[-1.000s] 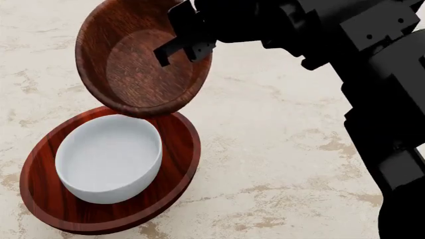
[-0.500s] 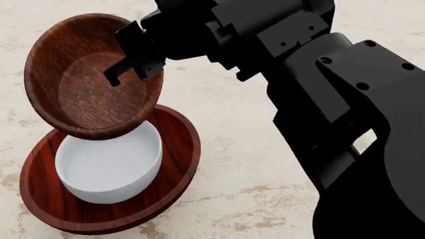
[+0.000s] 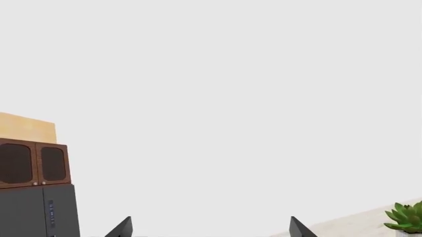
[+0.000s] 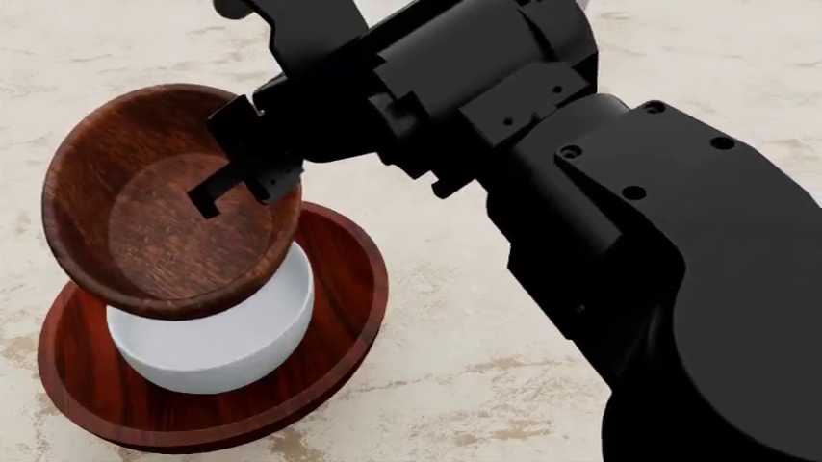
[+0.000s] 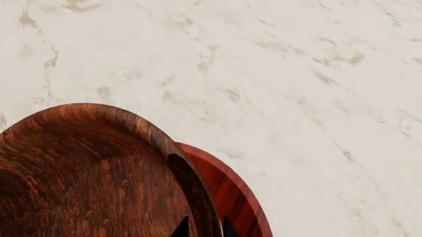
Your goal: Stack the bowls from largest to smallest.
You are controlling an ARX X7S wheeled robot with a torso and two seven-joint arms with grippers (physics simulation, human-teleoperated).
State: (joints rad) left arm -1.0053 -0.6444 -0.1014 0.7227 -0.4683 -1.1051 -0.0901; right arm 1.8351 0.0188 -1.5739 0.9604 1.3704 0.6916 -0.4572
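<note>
The large reddish wood bowl point(image 4: 345, 308) rests on the table with the white bowl point(image 4: 218, 348) sitting inside it. My right gripper point(image 4: 239, 189) is shut on the rim of the small dark-brown bowl point(image 4: 141, 226), holding it tilted just over the white bowl and covering its far edge. In the right wrist view the dark-brown bowl point(image 5: 86, 173) has its rim pinched in that gripper point(image 5: 204, 230), and the reddish bowl point(image 5: 232, 197) shows just beyond it. My left gripper point(image 3: 209, 230) is open and empty, aimed at a blank wall, and is out of the head view.
The bowls stand on a pale marbled tabletop point(image 4: 437, 385). My right arm point(image 4: 617, 241) fills the right half of the head view. The left wrist view shows a dark cabinet with brown doors point(image 3: 33, 170) and a small green plant point(image 3: 405, 219).
My right arm has carried the dark-brown bowl left and down, from above the stack to just over the white bowl. The white and reddish bowls have not moved.
</note>
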